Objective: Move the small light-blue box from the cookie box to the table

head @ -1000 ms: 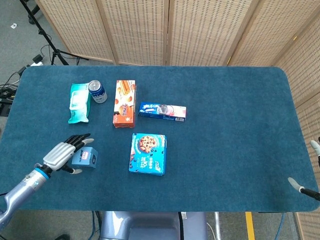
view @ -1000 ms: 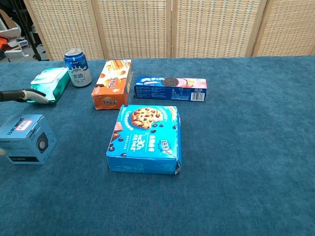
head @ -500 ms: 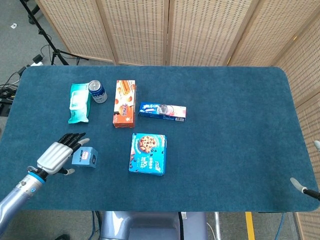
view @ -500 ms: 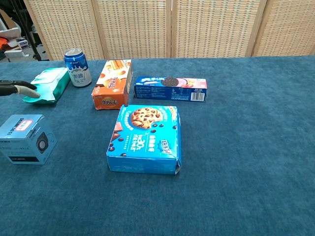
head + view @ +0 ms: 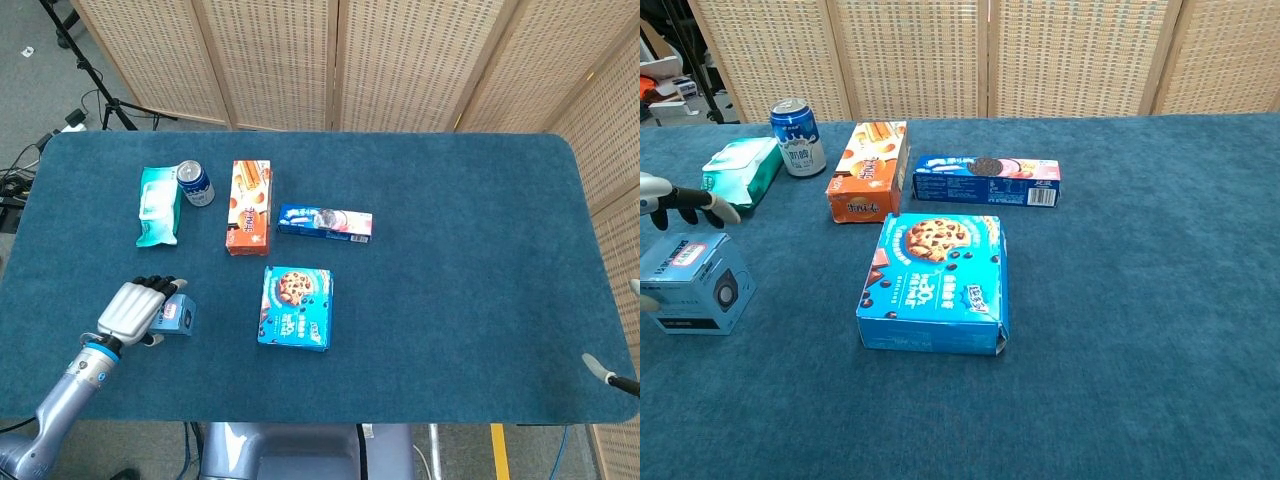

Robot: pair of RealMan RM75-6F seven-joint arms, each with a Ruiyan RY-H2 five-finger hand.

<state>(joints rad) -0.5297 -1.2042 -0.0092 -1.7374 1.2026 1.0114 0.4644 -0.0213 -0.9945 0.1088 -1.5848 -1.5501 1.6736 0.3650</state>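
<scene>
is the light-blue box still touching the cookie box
Apart. Chest view shows bare table between the small light-blue box and the cookie box.

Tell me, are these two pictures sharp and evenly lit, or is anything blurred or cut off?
Head view: even, soft light, faint shadows, everything sharp, from the left hand to the cookie box. Chest view: also sharp and glare-free, but the small light-blue box sits at the left edge, and the left hand is mostly cropped out there.
</scene>
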